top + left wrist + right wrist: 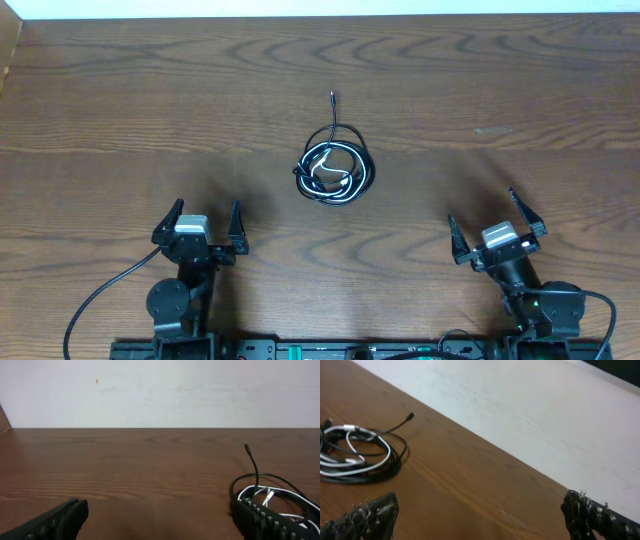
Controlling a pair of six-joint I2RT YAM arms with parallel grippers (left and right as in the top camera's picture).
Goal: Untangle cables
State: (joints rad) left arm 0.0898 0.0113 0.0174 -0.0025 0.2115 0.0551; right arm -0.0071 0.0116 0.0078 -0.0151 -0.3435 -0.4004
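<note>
First, I think the left gripper (208,206) and right gripper (482,206), both spread, should each pinch opposite sides of the cables (335,172).

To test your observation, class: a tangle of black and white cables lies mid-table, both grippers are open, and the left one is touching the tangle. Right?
Not quite. The left gripper is open but does not touch the cables; the overhead view shows a clear gap between them. The rest holds.
</note>
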